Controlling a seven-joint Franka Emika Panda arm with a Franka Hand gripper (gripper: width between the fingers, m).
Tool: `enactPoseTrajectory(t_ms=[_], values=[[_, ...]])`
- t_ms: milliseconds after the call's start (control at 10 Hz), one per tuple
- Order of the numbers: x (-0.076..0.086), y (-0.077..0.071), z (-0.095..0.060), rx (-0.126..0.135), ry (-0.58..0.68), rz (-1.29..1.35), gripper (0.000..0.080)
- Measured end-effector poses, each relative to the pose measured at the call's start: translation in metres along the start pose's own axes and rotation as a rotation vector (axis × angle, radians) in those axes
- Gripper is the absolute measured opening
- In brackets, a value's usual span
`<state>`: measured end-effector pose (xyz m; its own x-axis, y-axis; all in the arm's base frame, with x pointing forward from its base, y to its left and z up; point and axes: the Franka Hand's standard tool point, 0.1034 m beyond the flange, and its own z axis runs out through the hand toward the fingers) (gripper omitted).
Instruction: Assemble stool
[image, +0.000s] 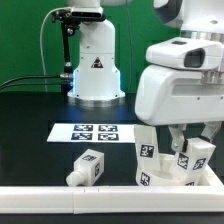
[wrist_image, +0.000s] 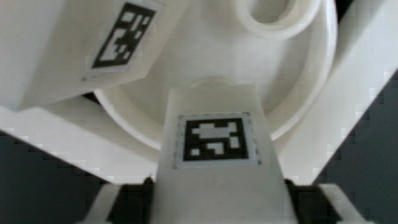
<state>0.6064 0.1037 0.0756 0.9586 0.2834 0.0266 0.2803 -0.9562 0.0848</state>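
Note:
In the wrist view a white stool leg (wrist_image: 217, 100) with a square tag runs straight out from between my fingers. My gripper (wrist_image: 221, 206) is shut on its near end, with dark pads against both sides. The leg's far end meets the round white seat (wrist_image: 128, 118). A second tagged leg (wrist_image: 107, 45) stands on the seat beside it. In the exterior view my gripper (image: 188, 138) is low at the right over the cluster of seat and tagged legs (image: 150, 158). A loose tagged leg (image: 88, 167) lies on the black table to the exterior view's left of them.
The marker board (image: 88, 131) lies flat in the middle of the table. The robot base (image: 95, 65) stands behind it with a cable to its left. A white rail (image: 60, 200) runs along the front edge.

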Motion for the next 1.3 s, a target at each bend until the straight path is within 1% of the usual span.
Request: enactPoseTrajectory(t_ms=[100, 200, 300, 400, 500, 600, 800, 1300], values=[[0.004, 0.005, 0.001, 0.004, 0.025, 0.095, 0.0337], [0.008, 0.004, 0.0, 0.003, 0.049, 0.172, 0.0337], [0.01, 0.008, 0.001, 0.003, 0.061, 0.253, 0.0337], [0.01, 0.011, 0.001, 0.02, 0.064, 0.336, 0.0337], [0.01, 0.013, 0.001, 0.022, 0.061, 0.405, 0.0337], [0.01, 0.012, -0.001, -0.001, 0.061, 0.427, 0.0337], [0.009, 0.018, 0.0, 0.0, 0.06, 0.56, 0.0337], [-0.005, 0.035, 0.002, -0.019, 0.04, 1.148, 0.0337]])
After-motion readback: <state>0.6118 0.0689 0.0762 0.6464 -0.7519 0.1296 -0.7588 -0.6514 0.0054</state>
